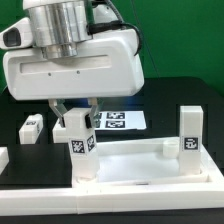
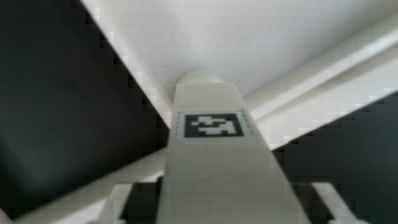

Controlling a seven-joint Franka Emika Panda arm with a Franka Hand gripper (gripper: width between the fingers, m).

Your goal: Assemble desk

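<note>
The white tray-like tabletop (image 1: 150, 165) lies in the middle of the exterior view. One white tagged leg (image 1: 190, 135) stands upright at its corner on the exterior view's right. My gripper (image 1: 77, 112) is shut on a second tagged leg (image 1: 80, 142) and holds it upright over the tabletop's near corner on the exterior view's left. I cannot tell whether its foot sits in the socket. In the wrist view this leg (image 2: 217, 140) fills the middle between my fingers (image 2: 135, 200), with the tabletop's rim (image 2: 320, 85) beyond it. My gripper (image 2: 222, 205) closes on the leg's sides.
A loose tagged leg (image 1: 30, 127) lies on the black table at the exterior view's left. Another white piece (image 1: 3, 158) shows at that view's left edge. The marker board (image 1: 118, 120) lies behind the tabletop. A white border strip (image 1: 60, 197) runs along the front.
</note>
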